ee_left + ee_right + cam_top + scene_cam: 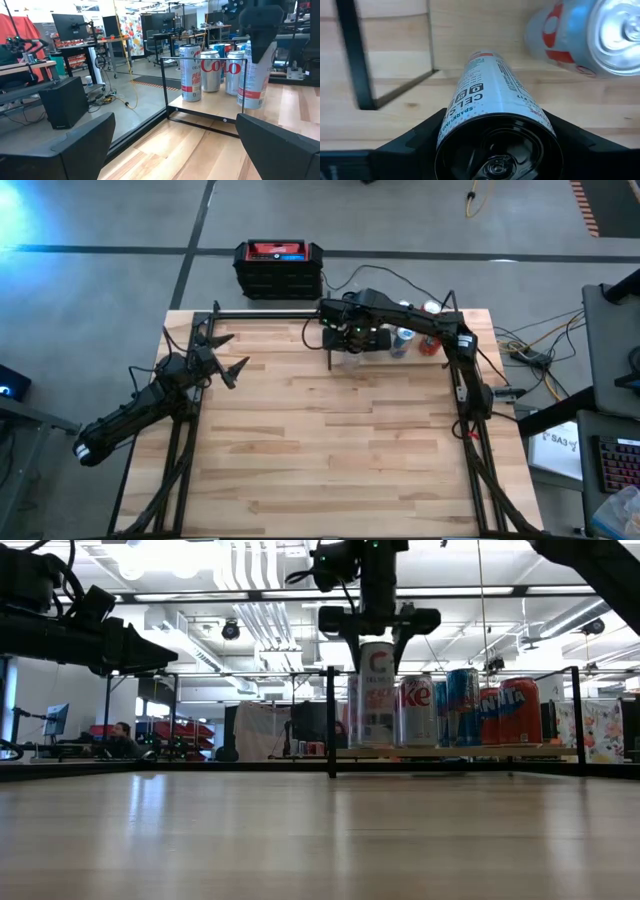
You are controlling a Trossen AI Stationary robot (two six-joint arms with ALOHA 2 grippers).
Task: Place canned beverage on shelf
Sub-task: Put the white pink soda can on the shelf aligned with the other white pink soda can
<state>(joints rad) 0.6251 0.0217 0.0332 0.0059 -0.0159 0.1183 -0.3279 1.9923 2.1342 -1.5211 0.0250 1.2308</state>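
Two dark fingers of the right hand (377,632) pinch the top of a tall white can (376,692), gripping it from above so it hangs upright and can go straight down. From where I stand, the can sits at the near left corner of the shelf (455,751), its base at about the board's level; I cannot tell whether it already rests on the wood or hangs just clear. The right wrist view looks down the can's length (492,95) onto light wood and a black corner rod (351,55), which suits a top grip: the fingers stay above the rods and the neighbours.

Just beside it stand the other cans: a white one with red lettering (416,710), a blue one (462,705), and red ones (520,710) farther right, all upright on the board. The closest sits nearly touching the held can, so there is little room to spare, and the corner post (331,720) stands close on the other side. I judge a sideways slip could knock a neighbour or catch the rod.

Well apart, over the tabletop's (340,440) left edge, the left hand (222,352) waits with fingers spread wide, holding nothing. Behind the tabletop sits a black-and-red box (279,268).
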